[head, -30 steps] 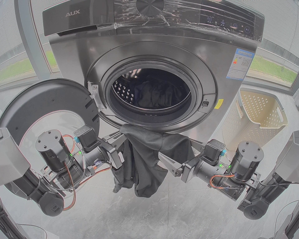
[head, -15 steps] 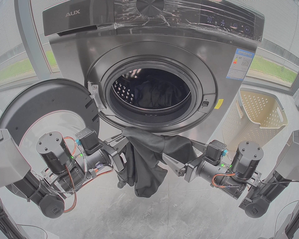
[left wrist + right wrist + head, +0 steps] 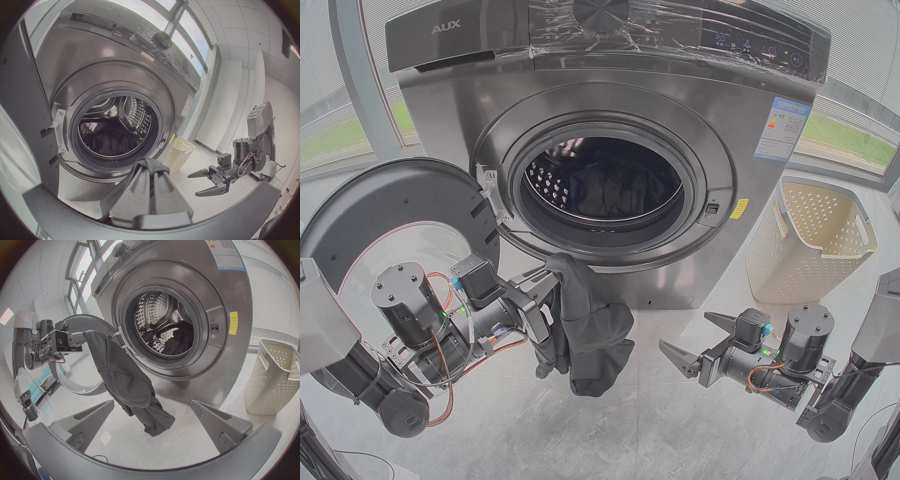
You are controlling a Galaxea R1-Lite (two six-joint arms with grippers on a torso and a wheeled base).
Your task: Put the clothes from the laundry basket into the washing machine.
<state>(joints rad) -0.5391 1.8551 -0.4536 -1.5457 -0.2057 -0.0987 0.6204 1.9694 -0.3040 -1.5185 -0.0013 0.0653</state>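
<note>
Currently: one dark garment (image 3: pixel 587 325), hanging lengthwise downward, its top fold pinched in our left gripper (image 3: pixel 549 278), just below the washing machine's drum mouth (image 3: pixel 606 242), which lies up and ahead of it. Our right gripper (image 3: pixel 684 330), farther off, stands wide open, holding nothing.

There are two sets of jaws, the left jaws and the right jaws. One washing machine (image 3: pixel 456 112) stands ahead of both. It has one round door (image 3: pixel 394 200), swung open beside the left jaws, and one dial (image 3: pixel 600 12) on its top panel. Its front carries two stickers: one blue-and-white label (image 3: pixel 781 128) and one yellow sticker (image 3: pixel 739 208). One cream laundry basket (image 3: pixel 800 269) stands beyond the right jaws. One dark garment (image 3: pixel 594 331) hangs pinched in the left jaws, apart from the spread right jaws. One dark heap of clothes (image 3: pixel 612 187) lies in the drum ahead of the jaws; its number of pieces cannot be told.
</note>
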